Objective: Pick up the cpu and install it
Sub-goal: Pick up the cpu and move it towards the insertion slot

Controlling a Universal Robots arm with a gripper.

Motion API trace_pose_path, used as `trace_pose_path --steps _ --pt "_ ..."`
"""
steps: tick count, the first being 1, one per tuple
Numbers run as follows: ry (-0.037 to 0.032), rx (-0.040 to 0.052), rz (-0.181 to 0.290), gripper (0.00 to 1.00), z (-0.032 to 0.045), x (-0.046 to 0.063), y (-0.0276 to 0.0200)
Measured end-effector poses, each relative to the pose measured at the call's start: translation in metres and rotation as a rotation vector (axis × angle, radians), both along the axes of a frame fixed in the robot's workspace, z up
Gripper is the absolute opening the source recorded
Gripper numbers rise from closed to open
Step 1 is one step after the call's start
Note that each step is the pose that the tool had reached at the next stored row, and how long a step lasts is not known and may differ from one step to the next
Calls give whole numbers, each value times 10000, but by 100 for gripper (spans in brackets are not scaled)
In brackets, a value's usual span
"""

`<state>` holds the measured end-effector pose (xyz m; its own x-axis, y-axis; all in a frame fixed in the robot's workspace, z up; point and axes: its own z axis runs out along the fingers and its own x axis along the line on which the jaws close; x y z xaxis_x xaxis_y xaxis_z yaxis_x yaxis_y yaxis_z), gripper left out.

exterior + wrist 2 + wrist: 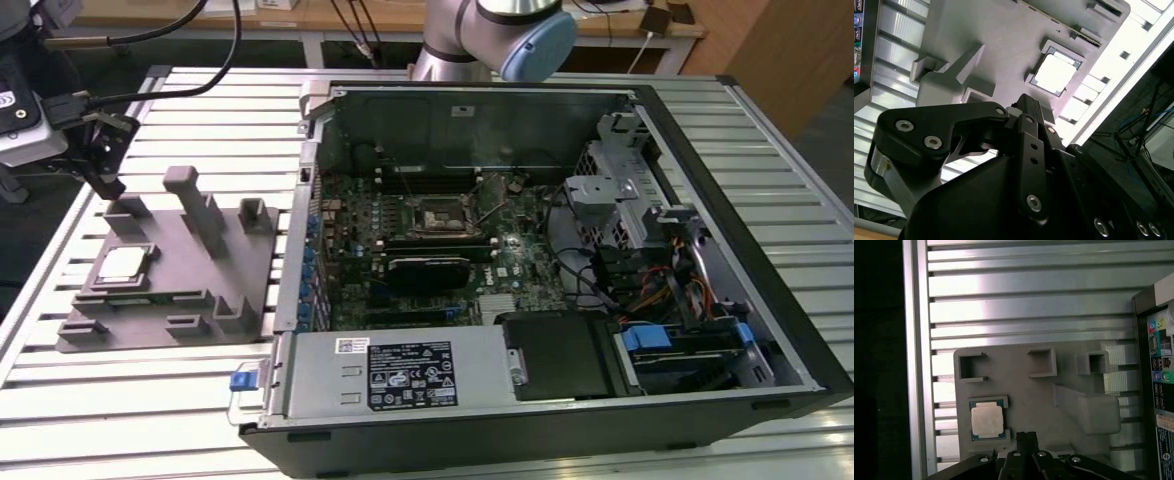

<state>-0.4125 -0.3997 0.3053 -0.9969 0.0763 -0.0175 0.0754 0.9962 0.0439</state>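
The cpu [123, 265], a small silvery square chip, lies flat in a recess of the grey tray [180, 290] at the exterior view's left. My gripper [110, 183] hangs above the tray's far end, apart from the chip, fingers together and holding nothing. In the first wrist view the cpu [987, 420] sits beside the dark gripper [1026, 436] tip on the tray [1029, 390]. The second wrist view shows the cpu [1054, 75] beyond my gripper [1024, 101], on the tray [999, 40]. The black square socket frame [437, 219] sits on the motherboard inside the open computer case [467, 112].
The tray carries upright grey posts [200, 205] close to my gripper. Inside the case are a black finned block [427, 272], a silver power supply [400, 372], drive cages and cables [627, 280]. Everything rests on a ribbed metal table [134, 400]. The arm's base [494, 40] stands behind the case.
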Motion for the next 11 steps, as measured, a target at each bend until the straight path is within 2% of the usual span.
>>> trace_pose_path --steps 11 --pt "-1 0 0 11 -89 -144 -7"
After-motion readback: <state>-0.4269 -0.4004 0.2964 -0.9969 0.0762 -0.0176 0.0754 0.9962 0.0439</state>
